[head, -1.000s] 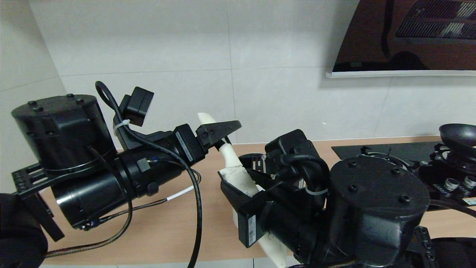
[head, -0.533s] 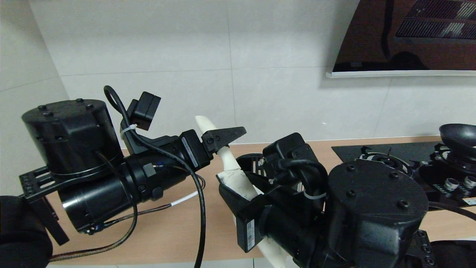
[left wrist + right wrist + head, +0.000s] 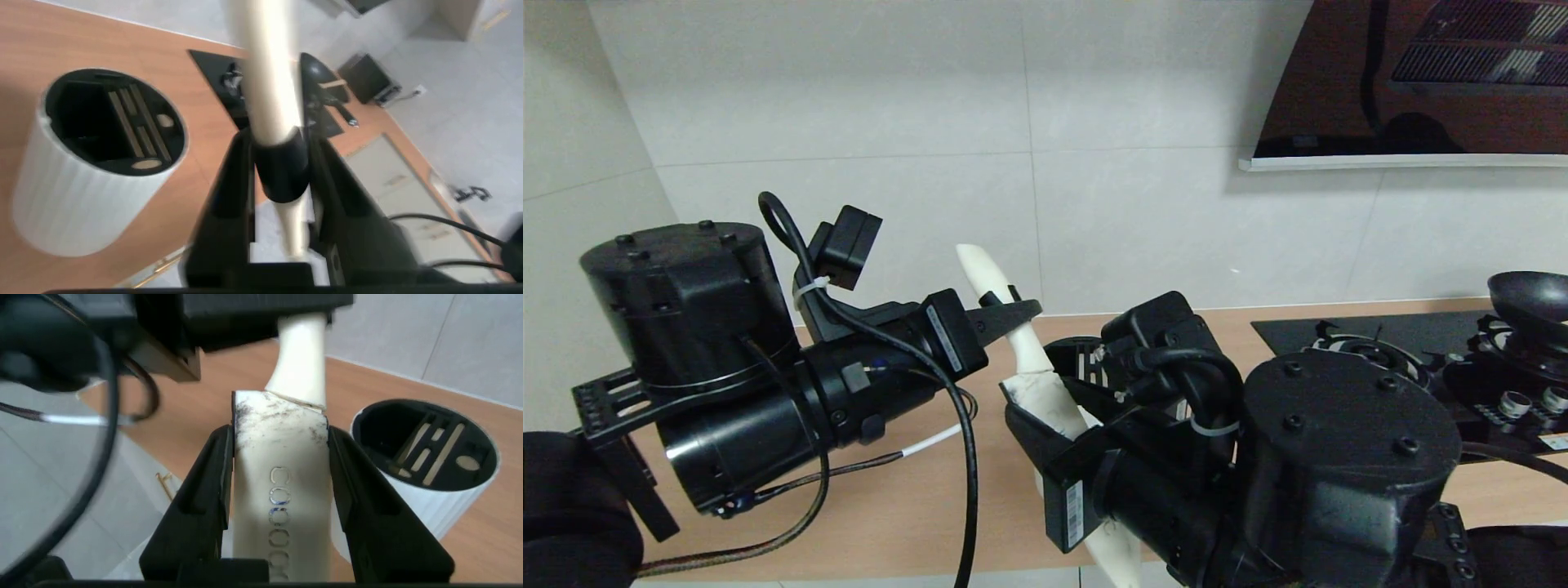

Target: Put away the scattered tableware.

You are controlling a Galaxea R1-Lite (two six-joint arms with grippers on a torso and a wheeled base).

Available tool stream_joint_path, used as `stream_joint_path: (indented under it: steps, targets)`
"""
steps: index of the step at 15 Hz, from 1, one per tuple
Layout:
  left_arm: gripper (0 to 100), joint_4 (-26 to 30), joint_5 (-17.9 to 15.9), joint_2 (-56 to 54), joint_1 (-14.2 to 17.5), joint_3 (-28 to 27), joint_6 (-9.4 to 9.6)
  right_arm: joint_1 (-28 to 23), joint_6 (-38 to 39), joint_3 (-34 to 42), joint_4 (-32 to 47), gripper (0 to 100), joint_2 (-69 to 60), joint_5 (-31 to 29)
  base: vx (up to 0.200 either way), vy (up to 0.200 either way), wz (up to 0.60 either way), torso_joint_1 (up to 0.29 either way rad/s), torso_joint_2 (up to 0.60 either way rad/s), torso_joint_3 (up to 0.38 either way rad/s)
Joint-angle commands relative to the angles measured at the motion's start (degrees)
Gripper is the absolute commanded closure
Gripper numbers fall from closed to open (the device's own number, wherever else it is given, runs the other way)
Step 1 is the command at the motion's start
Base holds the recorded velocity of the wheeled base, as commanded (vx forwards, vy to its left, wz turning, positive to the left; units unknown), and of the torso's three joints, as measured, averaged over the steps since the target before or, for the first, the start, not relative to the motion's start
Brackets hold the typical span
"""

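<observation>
The left gripper pinches the handle of the cream sheathed knife; the right gripper clamps its blade just below. A white ribbed utensil holder stands on the counter behind the right gripper.

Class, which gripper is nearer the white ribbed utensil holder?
Right. The right gripper clamps the knife's sheathed blade close in front of the holder; the left gripper grips its handle higher up.

Wooden counter against a white tiled wall; black gas hob beneath a dark range hood
</observation>
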Motion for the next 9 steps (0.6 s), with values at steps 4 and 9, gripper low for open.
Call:
stream_joint_path:
  steps: [4, 9]
  targets:
    - [100, -0.2, -0.06, -0.42, -0.01, -0.11, 0.0, -0.06, -0.14, 0.47, -1.82, 100, -0.17, -0.19, 0.0, 0.0, 0.0, 0.0, 0.0, 0.0]
    - [100, -0.02, 0.12, -0.86, -0.01, -0.72, 0.0, -0.06, -0.14, 0.65, -1.82, 0, -0.43, -0.27, 0.0, 0.0, 0.0, 0.0, 0.0, 0.0]
